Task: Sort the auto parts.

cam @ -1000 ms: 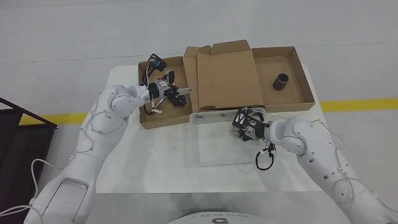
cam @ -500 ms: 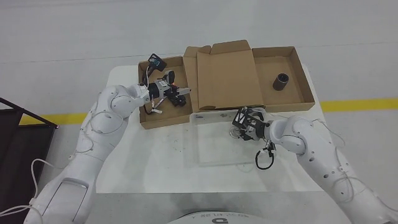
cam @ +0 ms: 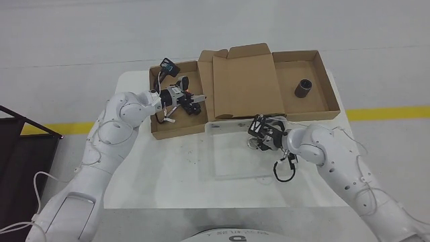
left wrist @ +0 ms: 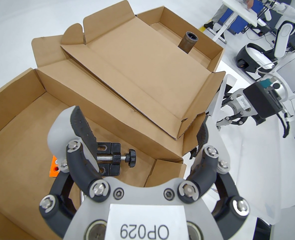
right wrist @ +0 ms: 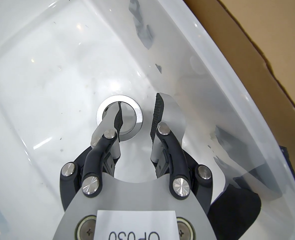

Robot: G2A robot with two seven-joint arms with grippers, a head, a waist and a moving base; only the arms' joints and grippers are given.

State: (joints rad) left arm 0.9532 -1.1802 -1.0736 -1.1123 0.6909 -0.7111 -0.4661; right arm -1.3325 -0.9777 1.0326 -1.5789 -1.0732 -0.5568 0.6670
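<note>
Pickup looks like the step you're running right now. The metal ring point(right wrist: 121, 99) is lying flat on the floor of the clear bin point(right wrist: 187, 51), about midway along the bin's far side, just near of the cardboard boxes. Your right gripper point(right wrist: 138, 103) is reaching down over it with the jaws partly spread. One finger is dipping inside the ring's hole and the other is standing outside the band, so the ring's wall is sitting between the pads. The outer pad is showing a gap, and I can't tell whether the inner one is touching metal, so I'm calling nothing pinched yet. Next, I'd say, you're looking at closing on that band, lifting straight up past the bin wall, and carrying it far and right. The right box point(cam: 330, 94), where the dark sleeve point(cam: 304, 88) is standing, seems the likelier home for a round part. Over on the left, your left gripper point(left wrist: 137, 126) is hovering above the left box point(left wrist: 17, 131), jaws spread wide and gripping nothing. The black clamp point(left wrist: 112, 156) is lying on the box floor beneath it.
</note>
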